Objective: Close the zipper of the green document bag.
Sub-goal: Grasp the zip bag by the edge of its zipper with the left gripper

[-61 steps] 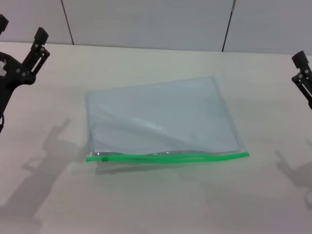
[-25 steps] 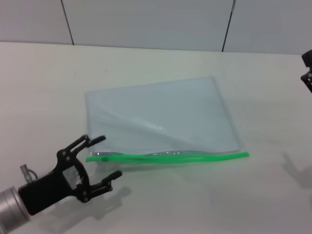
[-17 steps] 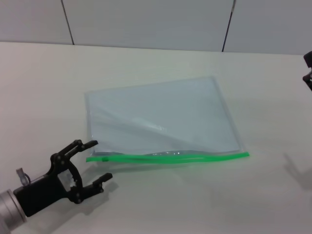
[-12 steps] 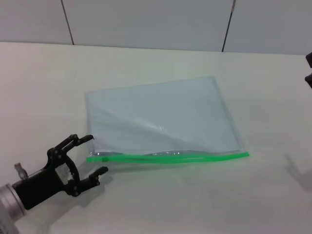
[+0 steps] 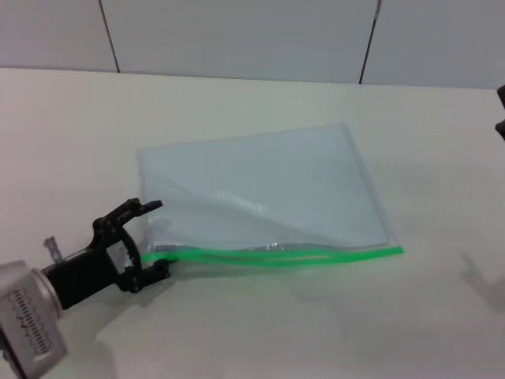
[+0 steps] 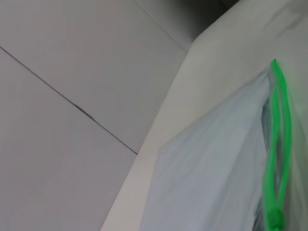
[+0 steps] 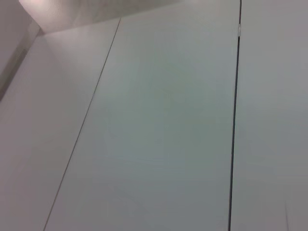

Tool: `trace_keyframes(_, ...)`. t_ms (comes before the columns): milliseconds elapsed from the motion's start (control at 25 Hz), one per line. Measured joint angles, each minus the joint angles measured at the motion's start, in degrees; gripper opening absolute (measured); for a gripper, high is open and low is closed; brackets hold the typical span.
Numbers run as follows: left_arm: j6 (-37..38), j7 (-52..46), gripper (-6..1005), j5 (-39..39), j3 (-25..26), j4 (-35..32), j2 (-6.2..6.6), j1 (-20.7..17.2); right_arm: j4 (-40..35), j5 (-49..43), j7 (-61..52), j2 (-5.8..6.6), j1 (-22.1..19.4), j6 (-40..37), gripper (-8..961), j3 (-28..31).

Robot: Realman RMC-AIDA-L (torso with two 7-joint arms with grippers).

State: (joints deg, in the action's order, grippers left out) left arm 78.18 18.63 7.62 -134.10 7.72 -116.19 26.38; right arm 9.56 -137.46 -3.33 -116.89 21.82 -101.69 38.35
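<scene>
The green document bag (image 5: pixel 260 185) lies flat in the middle of the table, a translucent bluish pouch. Its zipper (image 5: pixel 276 255), a bright green strip, runs along the near edge and gapes into two lines along the middle. My left gripper (image 5: pixel 158 238) is open at the strip's left end, one finger (image 5: pixel 146 207) over the pouch corner and the other by the green edge. The slider is hidden there. The left wrist view shows the pouch (image 6: pixel 216 168) and the green zipper (image 6: pixel 279 144) close up. Only a dark sliver of my right gripper (image 5: pixel 501 110) shows at the far right edge.
The pale table (image 5: pixel 316 332) extends on all sides of the pouch. Grey wall panels (image 5: pixel 237 31) stand behind the far edge. The right wrist view shows only wall panels (image 7: pixel 154 120).
My left gripper has come down from the upper left to the near left, then moved forward so its open fingers straddle the zipper's left end. The pouch has not moved.
</scene>
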Motion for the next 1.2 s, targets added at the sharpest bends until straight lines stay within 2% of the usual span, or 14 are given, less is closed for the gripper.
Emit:
trace_keyframes(280,-2.4,-0.1,706,-0.4,-0.5,-0.3,-0.06,2.6,0.0,0.0,0.0,0.0,0.2,-0.3,868,-0.3)
trace_keyframes(760,-4.8,-0.3,682,-4.0,-0.7,-1.6,0.28,4.0,0.0,-0.5,0.0,0.0,0.4,-0.3,867,-0.7)
trace_keyframes(960,-5.1,-0.3,436,-3.8,-0.4,-1.6,0.23,4.3,-0.7,-0.6,2.0,0.04,1.7,0.3,867,-4.2)
trace_keyframes(1200,-5.2,-0.4,294,-3.6,0.0,-1.7,0.05,4.7,-3.0,-0.5,2.8,0.18,4.5,0.5,868,-9.8)
